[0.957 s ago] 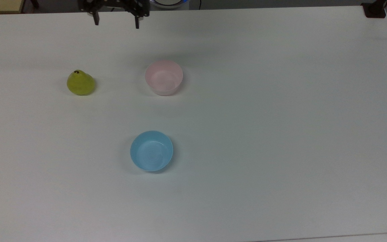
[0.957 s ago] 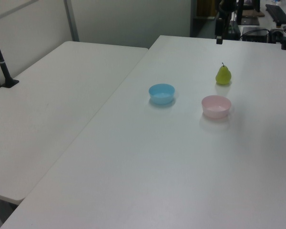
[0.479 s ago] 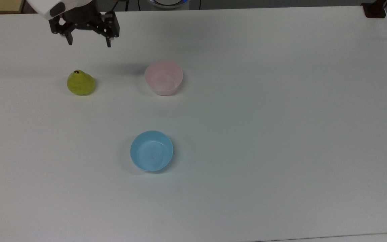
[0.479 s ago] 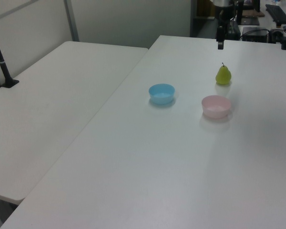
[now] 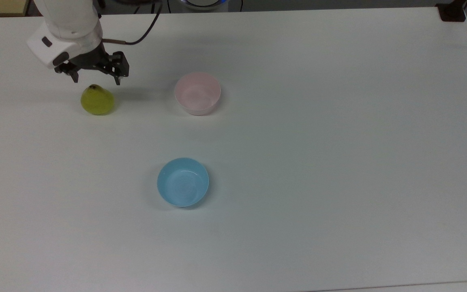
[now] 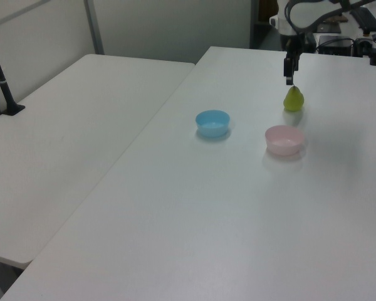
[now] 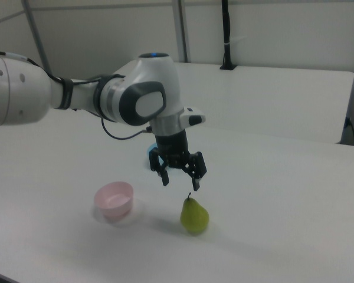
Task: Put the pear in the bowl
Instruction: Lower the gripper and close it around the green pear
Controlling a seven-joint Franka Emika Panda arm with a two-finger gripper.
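Observation:
The yellow-green pear (image 5: 97, 100) (image 6: 293, 100) (image 7: 194, 215) stands upright on the white table, stem up. To the top view's right of it sits the pale pink bowl (image 5: 197, 93) (image 6: 284, 139) (image 7: 114, 198), with nothing inside. My gripper (image 5: 95, 80) (image 6: 289, 78) (image 7: 180, 181) hangs open just above the pear's stem, fingers pointing down, nothing between them. In the right view a clear gap shows between the fingertips and the pear.
A light blue bowl (image 5: 183, 182) (image 6: 212, 122) sits on the table (image 5: 339, 142), nearer the top view's bottom edge. A second white table (image 6: 75, 125) adjoins on the left view's left. A black post (image 6: 3, 81) stands on it.
My gripper has travelled from the table's far edge toward the top view's left and down, coming to hover above the pear. Pear and bowls have not moved.

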